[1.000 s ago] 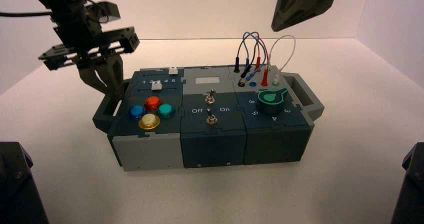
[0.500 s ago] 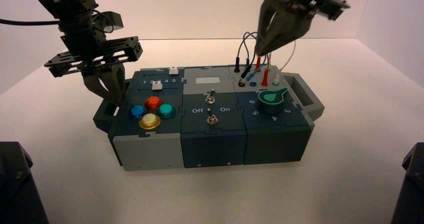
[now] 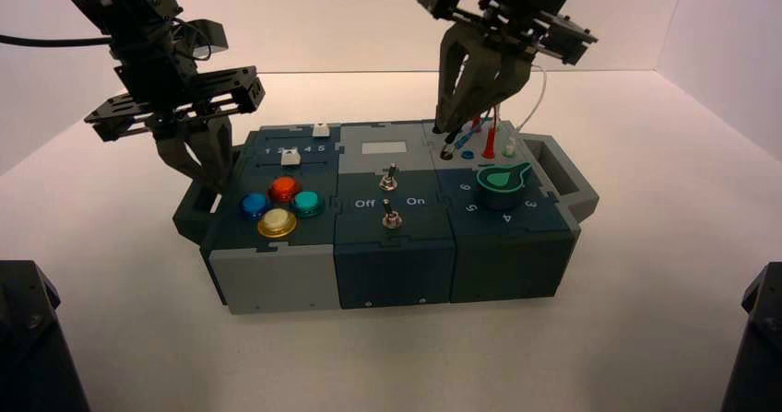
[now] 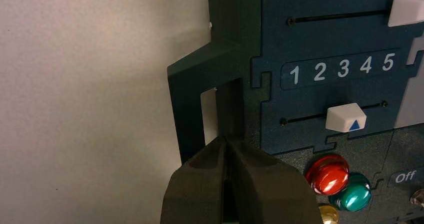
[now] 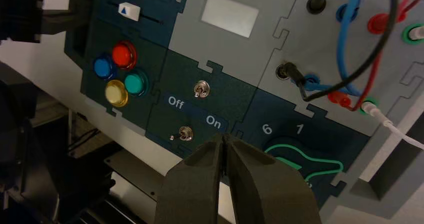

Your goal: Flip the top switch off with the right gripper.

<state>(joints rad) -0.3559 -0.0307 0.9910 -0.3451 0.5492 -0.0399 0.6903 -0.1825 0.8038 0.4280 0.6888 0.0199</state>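
Right tool [image 3: 449, 128], seemingly closed, hangs well behind top switch [image 3: 390, 178]

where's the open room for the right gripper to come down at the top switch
Free: the grey panel behind the top switch and the "Off On" strip. Crowded: the wires under the right gripper, the green knob, and the left gripper by the handle.

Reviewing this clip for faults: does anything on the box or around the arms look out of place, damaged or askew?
Nothing stands out. The box sits flat and looks intact, with wires plugged in. The right gripper hangs shut above the wire sockets, short of the top switch. The left gripper is shut by the box's left handle.
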